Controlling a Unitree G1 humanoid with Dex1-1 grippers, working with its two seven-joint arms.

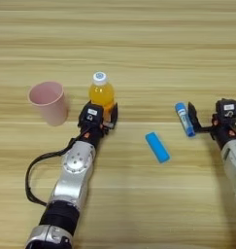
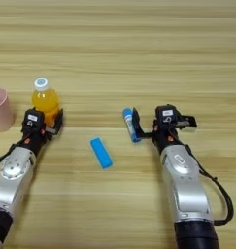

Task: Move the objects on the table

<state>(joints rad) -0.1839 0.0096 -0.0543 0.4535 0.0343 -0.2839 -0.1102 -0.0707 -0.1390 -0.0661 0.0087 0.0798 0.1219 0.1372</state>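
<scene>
Two end effectors: left point(image 1: 101, 115) clasps orange-juice bottle point(image 1: 101, 93); right point(image 2: 160, 125) spread wide, finger beside blue tube point(image 2: 130, 125).

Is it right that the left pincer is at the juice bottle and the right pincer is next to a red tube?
Not quite. The tube beside the right pincer is blue, not red, as the right eye view shows. The left pincer is indeed at the juice bottle.

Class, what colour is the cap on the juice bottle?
White, on the juice bottle; the cap shows best in the left eye view.
</scene>
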